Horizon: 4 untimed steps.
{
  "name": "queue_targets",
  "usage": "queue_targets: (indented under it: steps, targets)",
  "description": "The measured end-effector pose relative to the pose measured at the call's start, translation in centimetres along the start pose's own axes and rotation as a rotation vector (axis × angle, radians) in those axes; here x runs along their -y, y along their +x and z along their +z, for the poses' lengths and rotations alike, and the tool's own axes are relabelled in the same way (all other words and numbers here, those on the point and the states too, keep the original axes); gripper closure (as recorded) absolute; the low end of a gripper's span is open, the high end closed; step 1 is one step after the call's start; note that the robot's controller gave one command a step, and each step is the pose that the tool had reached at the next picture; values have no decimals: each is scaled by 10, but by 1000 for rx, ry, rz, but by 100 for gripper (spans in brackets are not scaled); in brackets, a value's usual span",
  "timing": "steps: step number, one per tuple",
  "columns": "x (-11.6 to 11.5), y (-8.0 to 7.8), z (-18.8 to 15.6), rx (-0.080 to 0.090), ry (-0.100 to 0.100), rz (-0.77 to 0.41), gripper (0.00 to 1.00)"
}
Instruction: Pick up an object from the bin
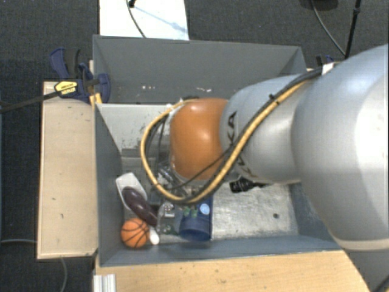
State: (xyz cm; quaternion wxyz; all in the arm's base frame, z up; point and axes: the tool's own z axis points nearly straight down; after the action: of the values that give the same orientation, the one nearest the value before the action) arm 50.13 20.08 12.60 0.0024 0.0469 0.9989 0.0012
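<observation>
Arm (316, 132) reaches into the bin's (200, 72) front-left corner. Gripper (165, 194) sits low over a small heap: blue cup (196, 225), dark oblong piece (140, 204), white piece (127, 181), and orange ball (135, 233) by the front wall. Grip state: cannot tell.

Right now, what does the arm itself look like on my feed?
A bulky arm of rounded silver-grey links, with dark lettering near the wrist. A glossy orange dome cover caps the wrist, and a yellow cable runs along the arm and loops round it.
</observation>
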Motion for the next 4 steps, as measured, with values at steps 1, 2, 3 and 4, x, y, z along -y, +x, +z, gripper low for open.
queue_targets:
  steps: [1,2,3,4]
  targets:
    - [-41,-26,41,10,16,-2,0]
    - [-22,-16,27,4,2,18,0]
    - [-41,-58,42,-1,15,281,0]
    - [-44,-31,52,9,-3,318,100]
